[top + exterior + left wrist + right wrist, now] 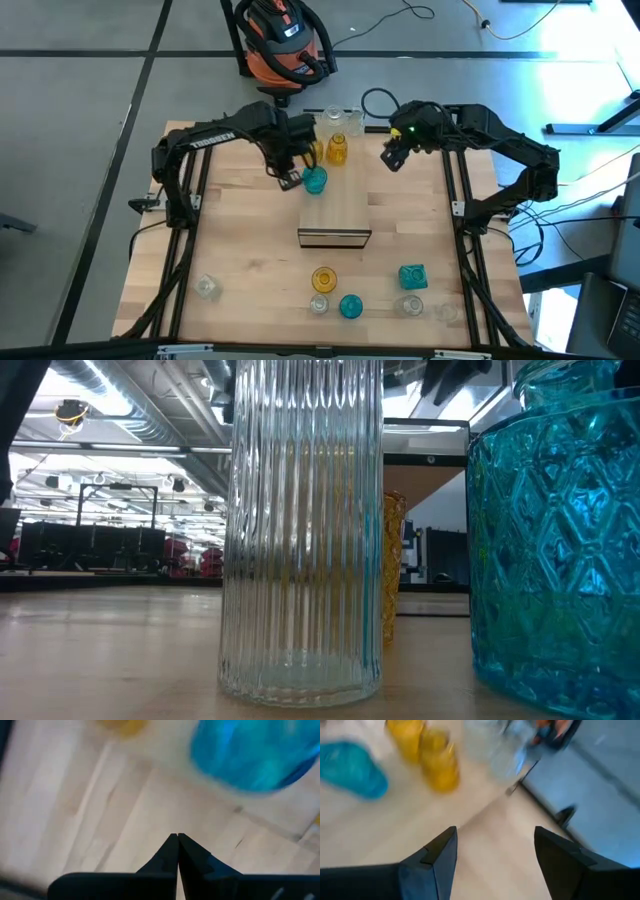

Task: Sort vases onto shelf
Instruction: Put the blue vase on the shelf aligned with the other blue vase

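A teal vase (315, 181) stands on the far end of the shelf (334, 212), just beside the left gripper (291, 180); in the left wrist view that teal vase (252, 752) shows as a blurred blue mass just ahead of the fingertips (172, 847), which are pressed together with nothing between them. An amber vase (337, 150) stands a little farther back from those jaws, with a second amber vase (307, 151) partly hidden behind the left arm and clear vases (342, 119) at the table's far edge; the shelf itself lies in the middle of the table (240, 240), its dark front edge turned toward the near side.

The right gripper (393, 157) hangs over bare table on the far right, apart from the shelf; its jaws stand wide apart and hold nothing; ahead of them the right wrist view shows the blurred amber vases (439, 765), the teal vase (352, 770) and clear glass (497, 747) near the table's edge.

Well away from both sets of jaws, along the near edge, stand another amber vase (323, 279), a round teal vase (351, 306), a faceted teal vase (412, 276) and several clear ones, one (207, 288) off alone at the near left; the low view is filled by a ribbed clear vase (300, 530) and the round teal vase (555, 540).
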`<state>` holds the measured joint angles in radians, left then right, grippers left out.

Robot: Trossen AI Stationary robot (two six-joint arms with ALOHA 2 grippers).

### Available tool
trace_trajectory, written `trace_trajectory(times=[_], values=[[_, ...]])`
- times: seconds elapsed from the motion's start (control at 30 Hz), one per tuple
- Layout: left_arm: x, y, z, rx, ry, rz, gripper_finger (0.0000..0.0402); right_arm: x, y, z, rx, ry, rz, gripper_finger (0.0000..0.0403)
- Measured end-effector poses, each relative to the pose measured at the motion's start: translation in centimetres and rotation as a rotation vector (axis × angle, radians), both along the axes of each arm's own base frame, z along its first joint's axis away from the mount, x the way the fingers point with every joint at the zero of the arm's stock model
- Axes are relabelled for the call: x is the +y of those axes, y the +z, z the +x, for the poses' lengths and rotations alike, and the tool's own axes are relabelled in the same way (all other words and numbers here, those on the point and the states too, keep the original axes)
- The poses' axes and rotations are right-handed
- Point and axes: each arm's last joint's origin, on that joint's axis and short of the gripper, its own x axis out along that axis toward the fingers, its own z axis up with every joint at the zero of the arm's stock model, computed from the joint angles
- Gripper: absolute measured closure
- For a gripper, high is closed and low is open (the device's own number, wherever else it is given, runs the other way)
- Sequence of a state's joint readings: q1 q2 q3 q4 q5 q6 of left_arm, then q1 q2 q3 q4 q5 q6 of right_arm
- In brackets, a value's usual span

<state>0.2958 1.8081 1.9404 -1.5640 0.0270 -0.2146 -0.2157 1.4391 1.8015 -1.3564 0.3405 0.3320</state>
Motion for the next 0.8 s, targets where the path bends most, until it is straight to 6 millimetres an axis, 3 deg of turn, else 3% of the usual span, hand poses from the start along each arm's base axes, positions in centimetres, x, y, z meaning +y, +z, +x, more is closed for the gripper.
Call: trace_trajectory(times=[0.1, 0.23, 0.4, 0.6, 0.8], values=[[0.1, 2.0, -1.9, -0.065, 0.017, 0.022, 0.0401, 0.8, -0.5, -0.9, 0.071, 0.057, 0.109, 0.0178], [-0.8, 5.3, -5.3, -0.2, 0.028, 0.008, 0.0401, 3.5, -1.0, -2.4, 0.101, 0.199, 0.217, 0.0178], [-2.6, 6.5, -8.6, -0.317, -0.014, -0.048, 0.0401, 8.2, -2.2, -5.0, 0.035, 0.399, 0.385, 0.0178], [-4.2, 4.5, -10.0, -0.387, 0.01, -0.058, 0.0401, 13.6, -6.5, -6.9, 0.07, 0.502, 0.441, 0.0178], [-5.2, 1.9, -10.3, -0.382, 0.053, -0.087, 0.0401, 17.0, -10.4, -8.0, 0.135, 0.461, 0.436, 0.0178]])
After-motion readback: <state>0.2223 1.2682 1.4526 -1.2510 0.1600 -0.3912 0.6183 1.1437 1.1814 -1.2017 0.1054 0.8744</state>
